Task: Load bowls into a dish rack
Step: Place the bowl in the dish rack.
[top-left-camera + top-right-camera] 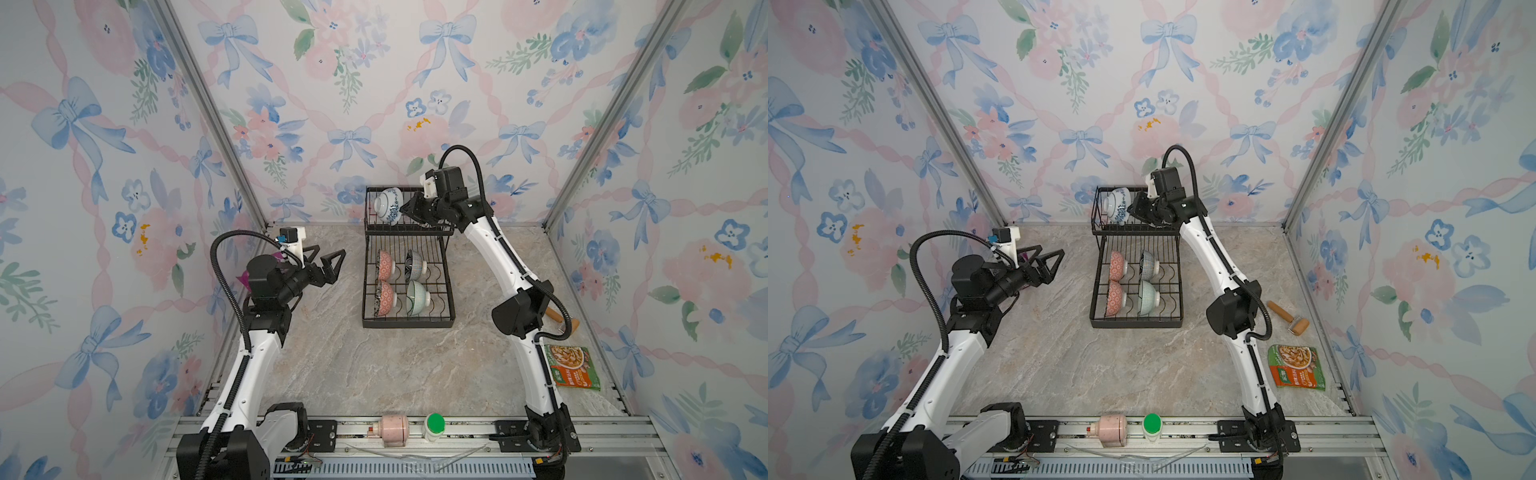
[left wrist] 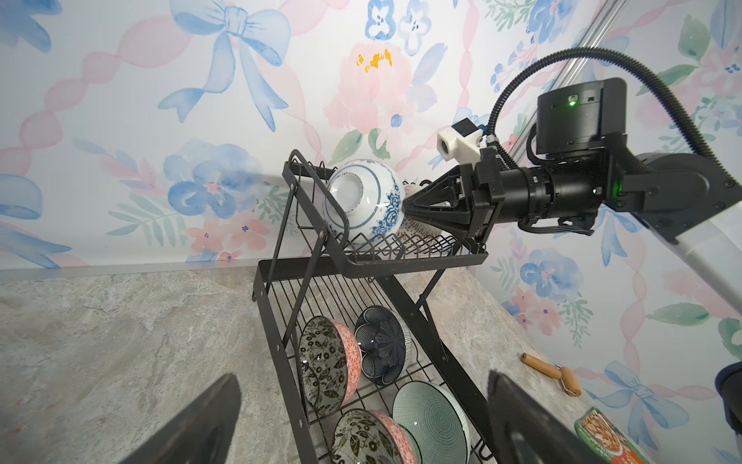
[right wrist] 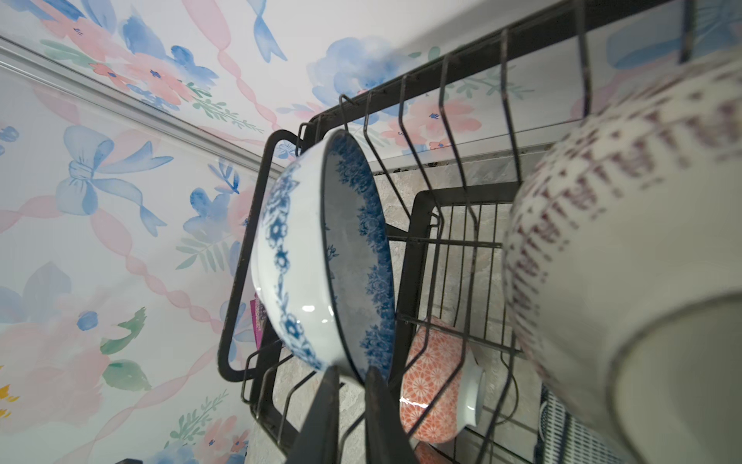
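Hard, slick, easy-to-break white round ceramic bowl with blue flowers (image 1: pixel 388 205), upper middle of frame, in black wire dish rack (image 1: pixel 409 323); best pinched on thin rim. Right gripper (image 3: pixel 352 370) around that rim, cannot tell if squeezing; left gripper (image 1: pixel 329 250) wide open.

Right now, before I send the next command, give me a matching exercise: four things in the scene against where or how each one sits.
Things:
1. blue floral bowl
2. mint green bowl
3. left gripper
4. food packet

Places or states:
A. flat on the table, on the robot's right
B. open and empty, beside the dish rack
C. on edge in the upper basket tier
D. on edge in the lower slotted tier

Pairs: 1-C, 2-D, 3-B, 4-A.
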Tool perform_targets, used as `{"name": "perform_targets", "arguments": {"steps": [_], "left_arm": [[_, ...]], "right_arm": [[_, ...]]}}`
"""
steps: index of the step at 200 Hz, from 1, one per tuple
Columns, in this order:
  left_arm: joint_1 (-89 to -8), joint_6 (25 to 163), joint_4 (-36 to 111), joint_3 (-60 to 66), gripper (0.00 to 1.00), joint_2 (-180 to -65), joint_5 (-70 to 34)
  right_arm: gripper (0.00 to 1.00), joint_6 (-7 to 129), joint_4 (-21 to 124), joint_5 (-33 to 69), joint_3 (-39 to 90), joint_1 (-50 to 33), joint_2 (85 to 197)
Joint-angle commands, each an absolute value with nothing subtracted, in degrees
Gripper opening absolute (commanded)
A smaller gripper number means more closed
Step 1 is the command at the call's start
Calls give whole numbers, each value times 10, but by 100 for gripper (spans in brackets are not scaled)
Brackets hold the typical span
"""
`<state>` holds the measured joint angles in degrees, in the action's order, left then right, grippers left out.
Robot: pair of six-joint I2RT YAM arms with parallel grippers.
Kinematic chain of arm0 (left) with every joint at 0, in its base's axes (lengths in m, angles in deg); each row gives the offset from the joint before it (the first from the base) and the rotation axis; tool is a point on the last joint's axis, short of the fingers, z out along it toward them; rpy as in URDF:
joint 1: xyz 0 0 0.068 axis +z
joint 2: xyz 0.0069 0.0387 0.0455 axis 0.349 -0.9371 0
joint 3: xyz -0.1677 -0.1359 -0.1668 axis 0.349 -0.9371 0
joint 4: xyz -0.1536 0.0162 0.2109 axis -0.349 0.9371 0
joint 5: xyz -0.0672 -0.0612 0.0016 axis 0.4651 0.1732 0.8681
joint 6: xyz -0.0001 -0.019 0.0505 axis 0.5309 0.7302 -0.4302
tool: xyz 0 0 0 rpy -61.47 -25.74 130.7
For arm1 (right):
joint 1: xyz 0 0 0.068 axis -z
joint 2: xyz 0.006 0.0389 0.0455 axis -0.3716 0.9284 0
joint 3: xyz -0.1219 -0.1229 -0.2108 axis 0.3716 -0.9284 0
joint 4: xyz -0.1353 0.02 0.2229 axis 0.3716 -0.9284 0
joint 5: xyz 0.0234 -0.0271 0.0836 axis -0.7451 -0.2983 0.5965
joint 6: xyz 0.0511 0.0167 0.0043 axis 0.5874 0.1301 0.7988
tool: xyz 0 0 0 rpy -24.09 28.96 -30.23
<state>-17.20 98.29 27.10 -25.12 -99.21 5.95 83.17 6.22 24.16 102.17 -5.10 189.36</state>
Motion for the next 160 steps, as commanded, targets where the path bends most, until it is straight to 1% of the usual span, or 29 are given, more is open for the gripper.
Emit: {"name": "perform_targets", "arguments": {"steps": [1,23,28,65,86,113,139,160], "left_arm": [[-166,986,255,-257,98,-985,63],[-166,986,255,-257,98,-987,63],[-166,986,255,-258,98,-988,63],[-166,984,255,-260,98,-986,62],[-166,984,254,-261,98,-982,60],[-166,986,255,-258,98,-986,64],[-166,986,255,-258,98,-982,64],[-166,987,254,-258,98,-984,65]], "right_arm": [[17,805,28,204,1039,-47,1905],[20,801,22,183,1038,-50,1900],[20,782,19,178,1039,-51,1900],[21,767,11,158,1041,-49,1901],[24,761,8,144,1045,-52,1902],[25,753,3,130,1054,-57,1906],[26,725,-25,86,1082,-66,1913],[26,727,-22,94,1076,-64,1911]]}}
